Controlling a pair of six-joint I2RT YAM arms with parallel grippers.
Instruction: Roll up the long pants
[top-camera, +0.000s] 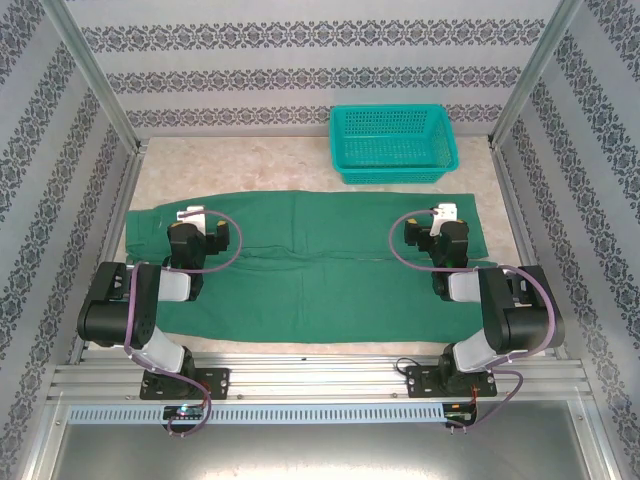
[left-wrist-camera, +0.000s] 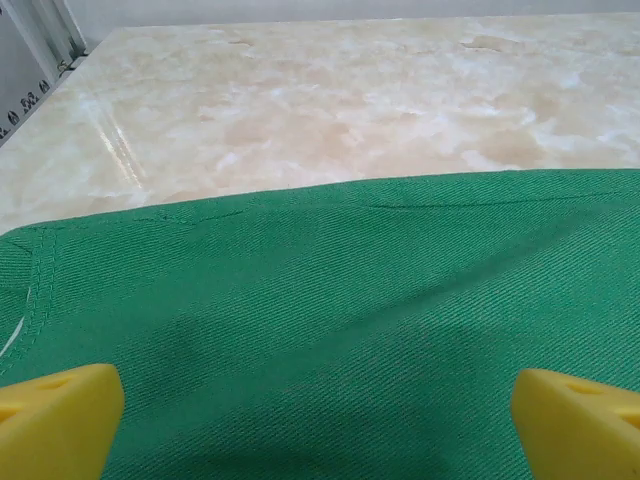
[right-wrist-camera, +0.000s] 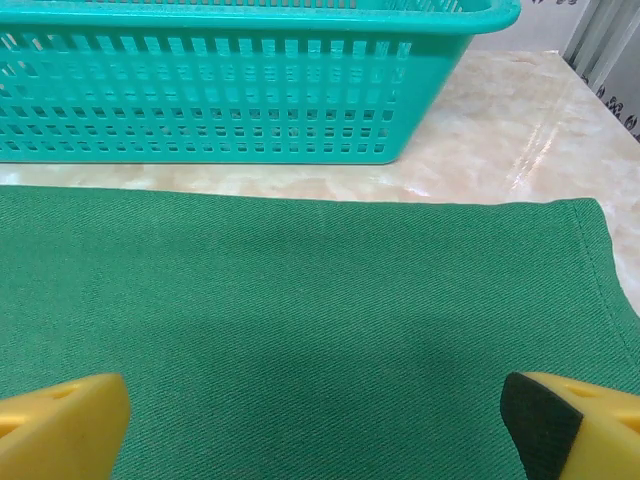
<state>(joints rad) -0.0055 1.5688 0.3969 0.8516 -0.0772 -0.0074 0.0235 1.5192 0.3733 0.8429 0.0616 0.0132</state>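
Observation:
The long pants (top-camera: 310, 265) lie flat across the table, dark green, stretching from the left side to the right. My left gripper (top-camera: 193, 216) hovers over their left part, open, its yellow fingertips (left-wrist-camera: 55, 420) wide apart above bare cloth (left-wrist-camera: 330, 330). Over the right part hangs my right gripper (top-camera: 441, 216), also open, with yellow fingertips (right-wrist-camera: 60, 425) spread over the fabric (right-wrist-camera: 300, 310). Nothing sits between either pair of fingers. The far hem of the pants shows in both wrist views.
A teal mesh basket (top-camera: 392, 143) stands behind the pants at the back right, close to their far edge (right-wrist-camera: 250, 90). Bare marble tabletop (left-wrist-camera: 350, 100) lies beyond the pants at the back left. Patterned walls and metal posts enclose the table.

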